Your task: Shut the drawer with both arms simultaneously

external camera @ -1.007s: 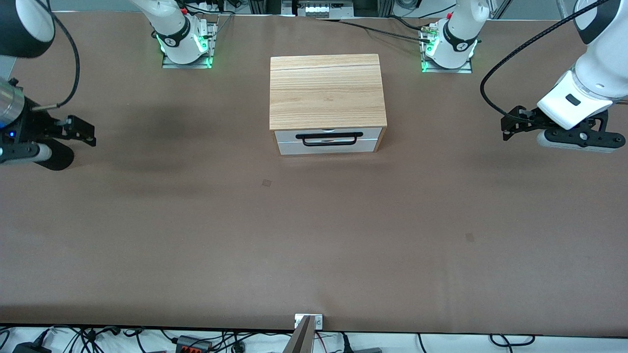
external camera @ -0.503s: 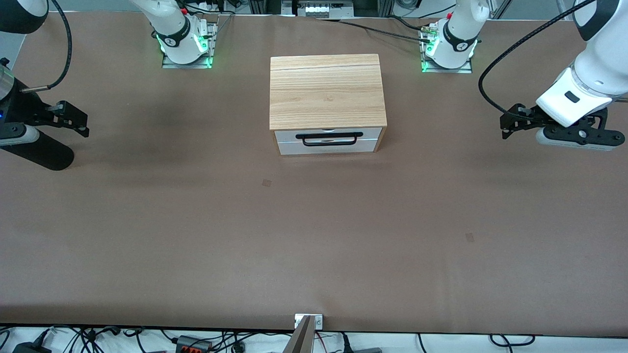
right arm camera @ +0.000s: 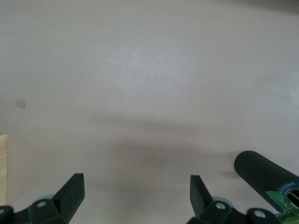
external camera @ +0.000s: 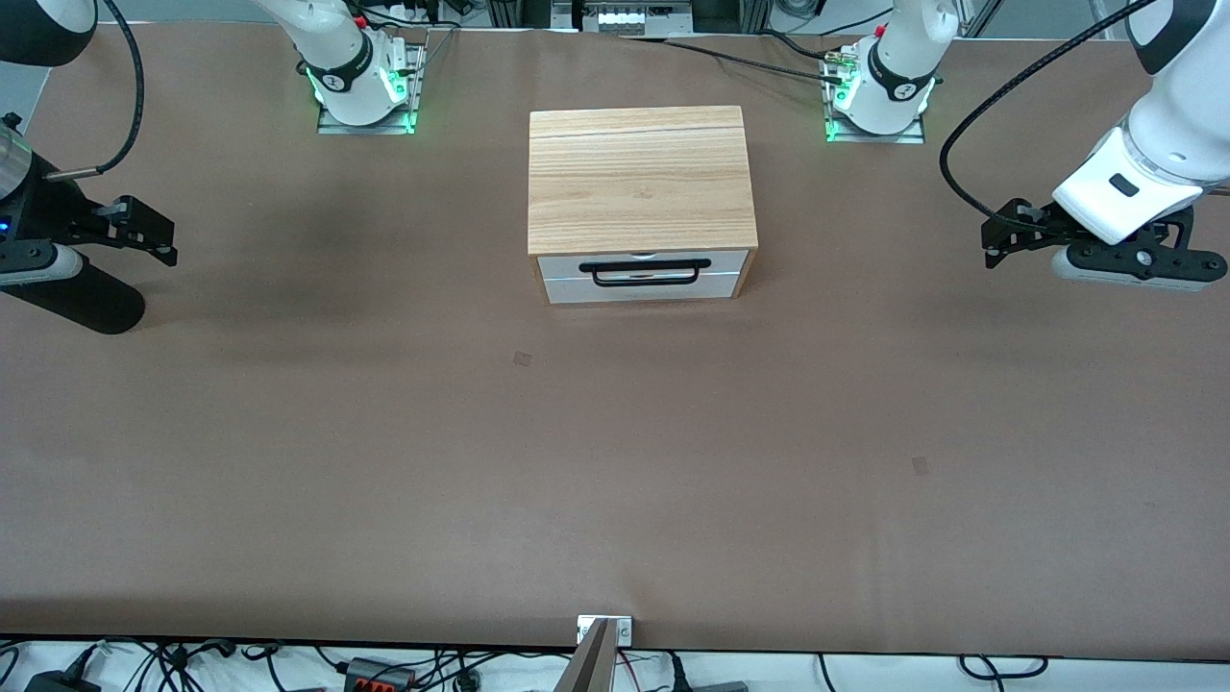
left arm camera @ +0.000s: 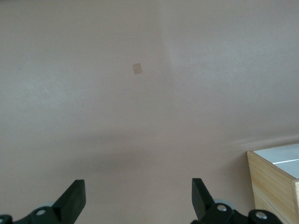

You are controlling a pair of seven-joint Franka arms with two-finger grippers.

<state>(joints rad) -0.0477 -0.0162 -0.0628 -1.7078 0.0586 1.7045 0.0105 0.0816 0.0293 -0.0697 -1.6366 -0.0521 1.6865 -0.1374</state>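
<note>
drawer (external camera: 642,274) shut, front view only

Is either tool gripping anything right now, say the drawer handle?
Nothing is held. The left tool and the right tool are both open over bare table, each toward its own end, away from the drawer.

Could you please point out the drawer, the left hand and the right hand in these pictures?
drawer (external camera: 642,277): front view, on its white front panel below the black handle.
left hand (left arm camera: 135,198): left wrist view, midway between its open fingertips.
right hand (right arm camera: 134,192): right wrist view, midway between its open fingertips.
</note>
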